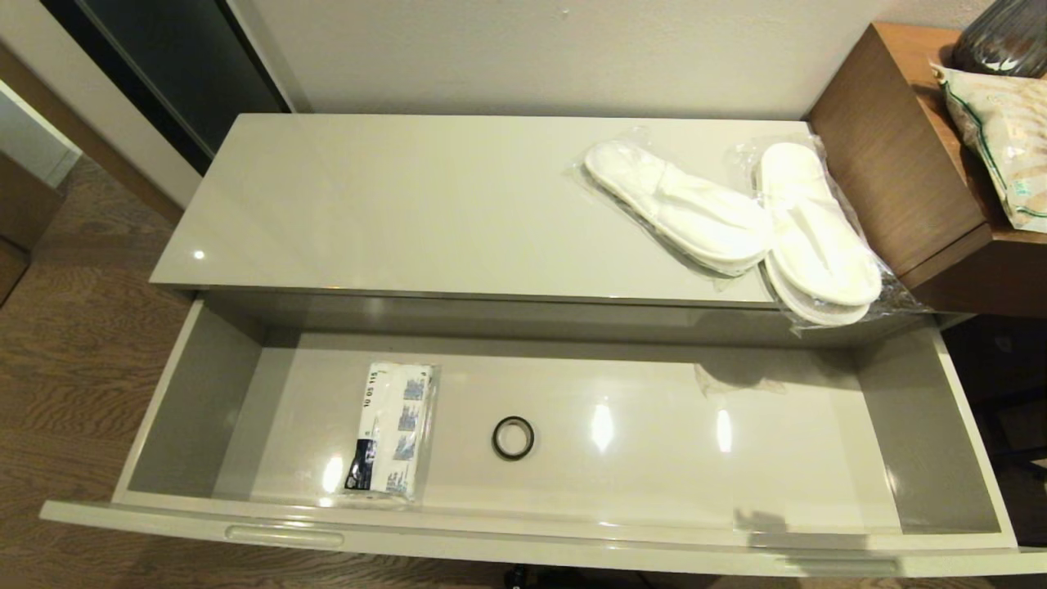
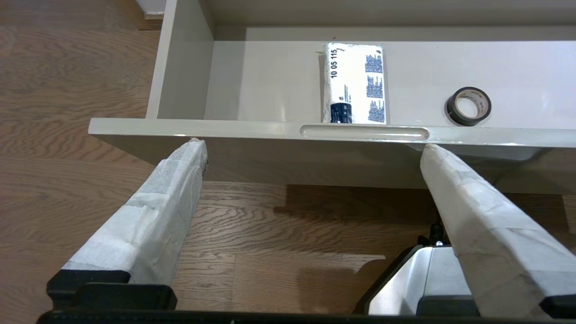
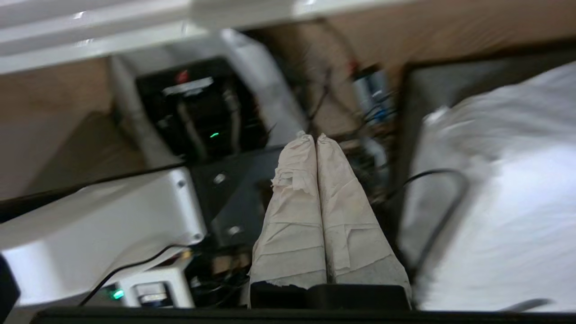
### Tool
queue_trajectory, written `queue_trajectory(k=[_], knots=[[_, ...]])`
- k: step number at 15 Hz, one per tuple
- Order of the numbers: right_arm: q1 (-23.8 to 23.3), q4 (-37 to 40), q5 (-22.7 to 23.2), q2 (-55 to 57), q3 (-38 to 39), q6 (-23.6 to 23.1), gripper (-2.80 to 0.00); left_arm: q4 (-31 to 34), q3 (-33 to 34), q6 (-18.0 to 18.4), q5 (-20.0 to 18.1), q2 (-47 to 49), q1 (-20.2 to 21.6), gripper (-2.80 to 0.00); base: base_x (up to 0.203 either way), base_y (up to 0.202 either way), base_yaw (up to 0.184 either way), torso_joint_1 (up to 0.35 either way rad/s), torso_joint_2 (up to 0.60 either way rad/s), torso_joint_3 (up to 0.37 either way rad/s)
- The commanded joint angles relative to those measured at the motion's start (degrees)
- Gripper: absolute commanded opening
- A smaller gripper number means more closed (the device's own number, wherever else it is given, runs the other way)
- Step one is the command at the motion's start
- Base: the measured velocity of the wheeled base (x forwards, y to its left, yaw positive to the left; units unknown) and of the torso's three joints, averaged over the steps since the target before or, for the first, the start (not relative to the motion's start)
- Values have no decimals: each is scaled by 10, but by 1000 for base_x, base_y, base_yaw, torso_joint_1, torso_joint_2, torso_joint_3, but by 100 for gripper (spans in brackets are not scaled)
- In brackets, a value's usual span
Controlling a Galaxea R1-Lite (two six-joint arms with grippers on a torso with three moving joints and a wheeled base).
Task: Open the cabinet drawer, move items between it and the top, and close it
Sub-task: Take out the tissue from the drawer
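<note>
The right gripper (image 3: 316, 137) is pointing down at the robot's own base, below the drawer front, and its paper-wrapped jaws are pressed fully together with nothing between them. It is away from the work, not reaching for any item. The left gripper (image 2: 310, 150) is hanging low in front of the near left part of the drawer, over the brown wooden floor (image 2: 67, 90). Its jaws are standing as wide apart as they go and are holding nothing; their tips are just below the front panel, on both sides of the left handle recess (image 2: 364, 132).

The wide, shallow, glossy grey-beige cabinet drawer (image 1: 973, 425) is pulled far out toward the robot, so its inside is open for reaching. In it, left of the middle, the flat white packet with blue-black print (image 1: 391, 429) is lying flat on the drawer bottom, close to the front wall. Just right of it a small black tape ring (image 1: 513, 438) is lying flat, apart from the packet.

On the glossy cream-beige top of the low cabinet (image 1: 368, 204), at the far right end, two pairs of white slippers in clear plastic bags are resting: one pair (image 1: 679, 204) is lying diagonally, and the other pair (image 1: 818, 233) is overlapping it and hanging a little over the near edge, above the drawer. I judge the drawer is staying open because the moving of items is not finished.
</note>
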Motion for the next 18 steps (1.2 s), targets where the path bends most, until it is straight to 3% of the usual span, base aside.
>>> queue_trajectory(k=[1, 4, 6, 8, 10, 13, 14, 15, 16, 18], knots=[[6, -41, 14, -98, 89, 6, -280, 0, 0, 1, 0, 1, 0, 0, 0, 0, 0, 0, 0, 0], [-13, -107, 33, -285, 217, -35, -280, -1, 0, 0, 0, 1, 0, 0, 0, 0, 0, 0, 0, 0], [-83, -120, 53, -403, 280, -101, -280, -1, 0, 1, 0, 1, 0, 0, 0, 0, 0, 0, 0, 0], [-126, -100, 50, -462, 293, -149, -280, 0, 0, 0, 0, 1, 0, 0, 0, 0, 0, 0, 0, 0], [-161, -56, 12, -458, 289, -198, -280, 0, 0, 0, 0, 1, 0, 0, 0, 0, 0, 0, 0, 0], [-271, -20, 107, -461, 299, -267, -280, 0, 0, 1, 0, 1, 0, 0, 0, 0, 0, 0, 0, 0], [-279, -8, 139, -465, 309, -280, -280, 0, 0, 0, 0, 1, 0, 0, 0, 0, 0, 0, 0, 0], [-275, -36, 135, -465, 309, -284, -280, 0, 0, 0, 0, 1, 0, 0, 0, 0, 0, 0, 0, 0], [-263, -92, 116, -466, 310, -285, -280, 0, 0, 1, 0, 1, 0, 0, 0, 0, 0, 0, 0, 0], [-204, -117, 78, -479, 314, -288, -280, 0, 0, 0, 0, 1, 0, 0, 0, 0, 0, 0, 0, 0]])
